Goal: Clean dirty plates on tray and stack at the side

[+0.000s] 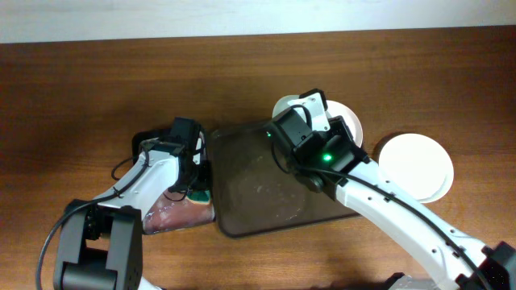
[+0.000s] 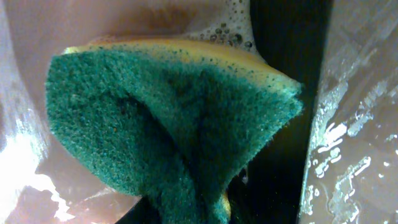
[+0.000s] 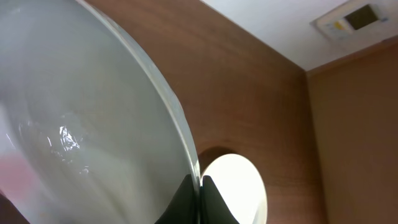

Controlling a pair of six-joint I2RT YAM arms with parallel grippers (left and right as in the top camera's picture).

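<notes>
Plate [image 3: 74, 124], round, whitish, rim pinched in the right claw [image 3: 200, 180] over the dark brown rectangular tray [image 1: 250, 189]'s far right corner; left claw [image 1: 195, 179]'s state unclear.

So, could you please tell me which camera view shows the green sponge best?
The left wrist view: the green sponge fills the frame, its scouring face and yellow edge clear, suds above. Overhead shows only a green sliver beside the left arm. The right wrist view does not show it.
</notes>
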